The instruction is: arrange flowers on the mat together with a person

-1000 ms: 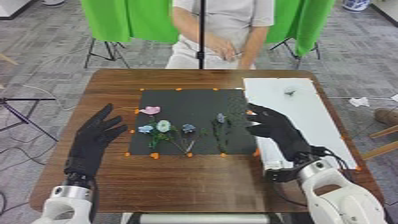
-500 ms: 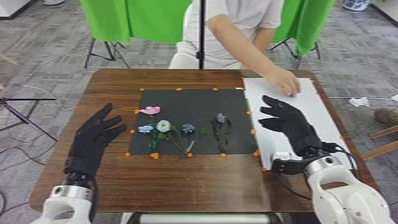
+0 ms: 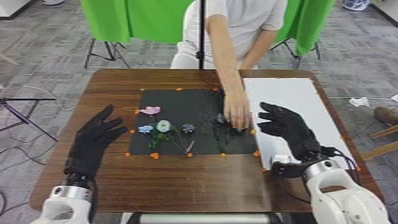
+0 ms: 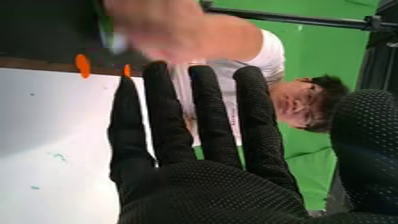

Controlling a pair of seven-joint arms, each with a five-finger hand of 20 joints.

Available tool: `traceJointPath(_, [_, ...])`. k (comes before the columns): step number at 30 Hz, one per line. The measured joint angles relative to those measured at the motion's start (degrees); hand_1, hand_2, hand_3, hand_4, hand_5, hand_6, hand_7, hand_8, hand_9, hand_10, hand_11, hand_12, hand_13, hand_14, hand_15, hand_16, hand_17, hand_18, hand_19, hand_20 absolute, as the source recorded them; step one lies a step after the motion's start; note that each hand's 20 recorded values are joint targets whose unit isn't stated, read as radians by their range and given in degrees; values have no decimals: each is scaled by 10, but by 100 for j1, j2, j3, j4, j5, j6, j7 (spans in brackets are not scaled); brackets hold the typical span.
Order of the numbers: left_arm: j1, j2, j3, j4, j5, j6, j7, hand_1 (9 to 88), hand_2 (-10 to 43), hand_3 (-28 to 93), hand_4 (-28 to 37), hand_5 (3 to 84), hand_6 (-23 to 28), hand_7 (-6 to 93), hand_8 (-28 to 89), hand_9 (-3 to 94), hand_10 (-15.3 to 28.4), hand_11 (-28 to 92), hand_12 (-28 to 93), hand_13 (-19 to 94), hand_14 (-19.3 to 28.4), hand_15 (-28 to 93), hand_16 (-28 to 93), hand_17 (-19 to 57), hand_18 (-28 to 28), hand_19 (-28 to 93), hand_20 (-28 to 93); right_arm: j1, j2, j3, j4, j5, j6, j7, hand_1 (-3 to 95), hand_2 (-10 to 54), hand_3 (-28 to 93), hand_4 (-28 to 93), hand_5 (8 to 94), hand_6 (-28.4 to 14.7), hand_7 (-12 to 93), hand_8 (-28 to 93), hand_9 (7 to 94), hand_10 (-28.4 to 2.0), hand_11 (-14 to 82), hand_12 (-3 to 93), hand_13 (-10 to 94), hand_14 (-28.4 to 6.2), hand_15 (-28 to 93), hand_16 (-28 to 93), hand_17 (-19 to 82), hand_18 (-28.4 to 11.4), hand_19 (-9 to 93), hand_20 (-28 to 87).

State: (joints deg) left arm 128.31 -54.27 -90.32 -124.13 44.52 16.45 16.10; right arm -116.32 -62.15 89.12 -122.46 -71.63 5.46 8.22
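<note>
In the head view, the black mat (image 3: 178, 102) bears a pink flower (image 3: 150, 110), a pale blue flower (image 3: 145, 129), a whitish flower (image 3: 163, 126) and a small blue flower (image 3: 188, 128) on its left half. A person's hand (image 3: 237, 111) is over the mat's right part, beside a purple-blue flower (image 3: 219, 118); what it holds there is hard to make out. My right hand (image 3: 286, 125) is above the white sheet, open and empty, right of the person's hand. My left hand (image 3: 96, 134) is open left of the mat. The right wrist view shows my right hand (image 4: 222, 182) with straight fingers near the person's blurred hand (image 4: 169, 25).
A white sheet (image 3: 280, 90) covers the table's right side. Orange marks line the mat's edges. The brown wooden table (image 3: 195, 185) extends in front of the mat. A thin black pole (image 3: 202, 30) stands beyond the table's far edge.
The person's hand went to the white sheet, where a small flower lay, then over to the mat's right part. My right hand shifted right, away from the mat. My left hand has kept still.
</note>
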Motion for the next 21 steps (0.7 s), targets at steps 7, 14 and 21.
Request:
traceJointPath(7, [33, -3, -1, -4, 16, -12, -49, 236, 54, 797, -278, 347, 46, 111, -89, 362, 174, 216, 96, 271, 260, 449, -67, -87, 258, 495, 166, -69, 0, -2, 0, 24, 12, -9, 141, 104, 737, -283, 426, 22, 146, -124, 448, -127, 92, 141, 308, -177, 245, 158, 79, -277, 530, 161])
traceJointPath(14, [52, -18, -3, -5, 27, -19, -86, 236, 54, 796, -275, 345, 47, 112, -89, 362, 174, 219, 96, 271, 260, 450, -66, -87, 260, 495, 166, -86, -3, -2, 0, 31, 10, -9, 139, 105, 738, -283, 423, 22, 146, -124, 445, -127, 88, 142, 308, -181, 249, 163, 78, -277, 535, 154])
traceJointPath(21, [66, -26, -3, -7, 32, -26, -93, 237, 54, 796, -274, 346, 46, 112, -90, 362, 175, 219, 94, 271, 260, 451, -66, -87, 259, 493, 165, -88, -15, -2, 5, 32, 9, -14, 138, 106, 738, -283, 424, 23, 145, -124, 447, -126, 88, 142, 309, -181, 251, 162, 74, -275, 535, 149])
